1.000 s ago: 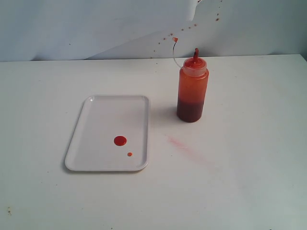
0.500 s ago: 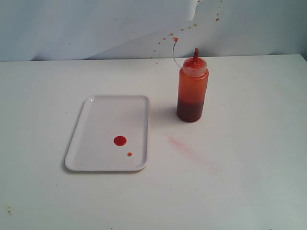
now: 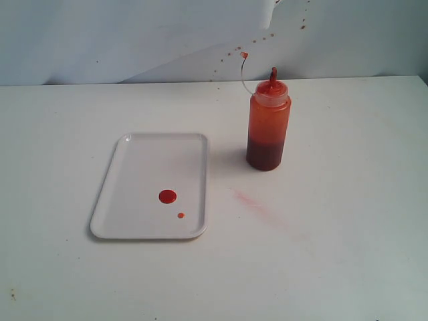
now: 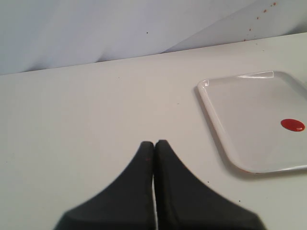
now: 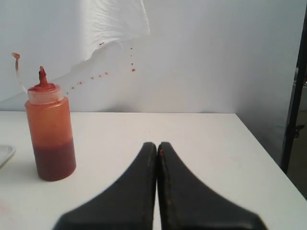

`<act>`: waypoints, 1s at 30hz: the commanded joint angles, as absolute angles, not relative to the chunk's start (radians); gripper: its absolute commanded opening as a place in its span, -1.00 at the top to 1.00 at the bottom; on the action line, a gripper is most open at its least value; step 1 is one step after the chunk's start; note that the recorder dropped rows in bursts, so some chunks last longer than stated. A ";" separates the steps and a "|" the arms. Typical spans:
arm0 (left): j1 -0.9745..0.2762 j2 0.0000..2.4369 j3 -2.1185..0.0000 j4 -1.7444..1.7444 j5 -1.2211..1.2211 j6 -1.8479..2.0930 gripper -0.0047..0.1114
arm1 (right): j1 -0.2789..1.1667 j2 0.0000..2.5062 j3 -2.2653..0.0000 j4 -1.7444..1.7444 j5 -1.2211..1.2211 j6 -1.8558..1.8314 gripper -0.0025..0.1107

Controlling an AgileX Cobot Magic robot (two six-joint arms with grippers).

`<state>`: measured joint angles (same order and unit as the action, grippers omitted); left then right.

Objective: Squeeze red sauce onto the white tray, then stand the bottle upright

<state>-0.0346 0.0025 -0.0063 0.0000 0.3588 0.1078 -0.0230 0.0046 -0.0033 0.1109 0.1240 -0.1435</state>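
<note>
1. My left gripper [image 4: 153, 143] has its two dark fingers pressed flat together, no gap between them and nothing held. Their bases are blurred and cut off by the edge of the left wrist view.
2. My right gripper [image 5: 157, 144] is the same: jaws closed tip to tip on nothing, with the lower parts soft and cropped.
3. Both sets of fingertips hang over the bare white table [image 3: 348, 200]. They do not touch it.
4. The bottle [image 5: 50, 134] stands upright ahead of my right fingertips and off to one side, well apart from them. Dark red fills its lower part and the wall above is orange. Its thin tether is hard to follow – the small cap [image 3: 245, 55] shows at its end, above the nozzle.
5. The white tray [image 4: 240, 105] lies ahead of my left fingertips and to one side, not touching them. The frame edge cuts off part of it there, and the right wrist view catches only a sliver.
6. In the exterior view the bottle stands on the table to the right of the tray's far corner – near it but apart.
7. The red sauce [image 3: 168, 196] sits as a round blob in the tray's nearer half, with a smaller dot [image 3: 180, 215] just beyond it toward the near rim.
8. A faint pinkish smear [image 3: 257, 204] marks the table between the tray and the bottle, nearer the camera.
</note>
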 commanded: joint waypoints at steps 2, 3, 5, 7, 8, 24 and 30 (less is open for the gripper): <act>-0.034 0.000 0.000 0.000 0.347 0.109 0.92 | -0.018 0.000 0.000 0.030 0.143 -0.142 0.96; -0.034 0.000 0.000 0.000 0.347 0.109 0.92 | -0.018 0.000 0.000 0.030 0.143 -0.142 0.96; -0.034 0.000 0.000 0.000 0.347 0.109 0.92 | -0.018 0.000 0.000 0.030 0.147 -0.142 0.96; -0.034 0.000 0.000 0.000 0.347 0.109 0.92 | -0.018 0.000 0.000 0.029 0.170 -0.142 0.96; -0.034 0.000 0.000 0.000 0.347 0.109 0.92 | -0.018 0.000 0.000 0.013 0.193 -0.142 0.96; -0.034 0.000 0.000 0.000 0.347 0.109 0.92 | -0.018 0.000 0.000 0.094 0.326 -0.142 0.96; -0.034 0.000 0.000 0.000 0.347 0.109 0.92 | -0.018 0.000 0.000 0.094 0.326 -0.142 0.96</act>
<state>-0.0346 0.0025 -0.0063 0.0000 0.3588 0.1078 -0.0230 0.0046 -0.0033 0.0881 0.3229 -0.1435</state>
